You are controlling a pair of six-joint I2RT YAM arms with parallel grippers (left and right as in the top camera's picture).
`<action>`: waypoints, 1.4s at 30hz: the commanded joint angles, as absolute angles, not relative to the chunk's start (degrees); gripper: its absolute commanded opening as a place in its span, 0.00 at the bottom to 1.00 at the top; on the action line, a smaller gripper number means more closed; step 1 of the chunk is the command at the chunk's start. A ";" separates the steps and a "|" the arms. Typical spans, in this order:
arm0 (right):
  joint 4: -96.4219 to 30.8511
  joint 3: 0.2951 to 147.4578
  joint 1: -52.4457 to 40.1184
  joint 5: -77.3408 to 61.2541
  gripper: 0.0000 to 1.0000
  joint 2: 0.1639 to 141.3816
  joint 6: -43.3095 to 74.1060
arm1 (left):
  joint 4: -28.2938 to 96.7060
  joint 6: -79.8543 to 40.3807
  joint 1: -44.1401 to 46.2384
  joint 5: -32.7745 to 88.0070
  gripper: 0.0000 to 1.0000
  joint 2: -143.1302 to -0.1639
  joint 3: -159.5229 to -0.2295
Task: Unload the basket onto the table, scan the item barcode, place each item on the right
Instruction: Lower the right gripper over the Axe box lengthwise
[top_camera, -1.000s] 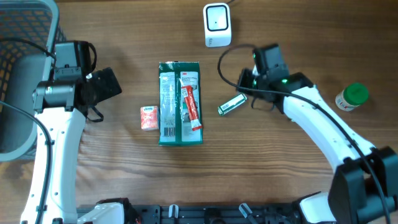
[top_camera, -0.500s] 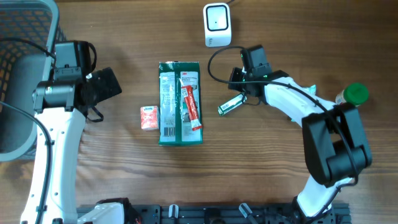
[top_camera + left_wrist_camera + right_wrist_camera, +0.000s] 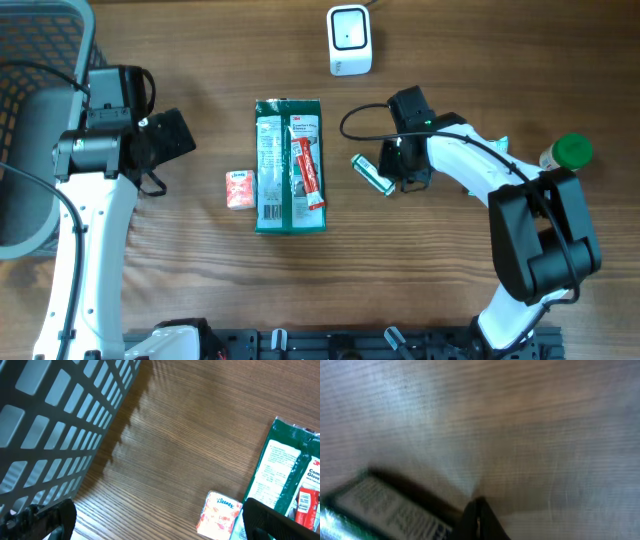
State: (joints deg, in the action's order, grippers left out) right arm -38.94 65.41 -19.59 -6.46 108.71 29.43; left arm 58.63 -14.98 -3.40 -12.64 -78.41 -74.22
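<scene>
Wooden table (image 3: 420,275) (green packet (image 3: 272,170), scanner (image 3: 350,40))

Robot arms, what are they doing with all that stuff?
The right gripper, jaws shut, is down beside a small green pack and does not seem to hold it. The left gripper hovers open near the basket. The white scanner sits apart at the back, with nothing in front of it yet.

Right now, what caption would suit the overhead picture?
Shut right gripper beside a small green-and-white packet on the wooden table, white box-shaped scanner at the far edge.
</scene>
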 commanded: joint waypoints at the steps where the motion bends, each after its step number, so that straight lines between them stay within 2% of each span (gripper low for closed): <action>1: -43.16 68.93 -19.18 -11.03 0.07 106.48 23.73 | 58.50 -15.46 -3.66 -13.54 1.00 -77.69 -75.11; 7: -50.70 77.08 -19.09 -8.16 0.37 103.02 10.85 | 58.50 -15.46 -3.66 -13.54 1.00 -77.69 -75.11; 8: -50.83 77.28 -19.09 -8.16 0.39 102.67 9.30 | 58.50 -15.46 -3.66 -13.54 1.00 -77.69 -75.11; 12: -52.73 77.03 -19.46 -11.75 0.35 102.43 8.71 | 58.50 -15.46 -3.66 -13.54 1.00 -77.69 -75.11; 26: -47.68 69.60 -28.25 -0.62 0.47 102.76 6.44 | 58.50 -15.46 -3.66 -13.54 1.00 -77.69 -75.11; 42: -35.48 60.34 -28.45 -0.34 0.47 102.76 6.00 | 58.50 -15.46 -3.66 -13.54 1.00 -77.69 -75.11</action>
State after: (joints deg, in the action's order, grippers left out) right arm -37.74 62.35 -28.36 -1.28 102.67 6.94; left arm 58.65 -14.98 -3.40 -12.62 -78.41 -74.22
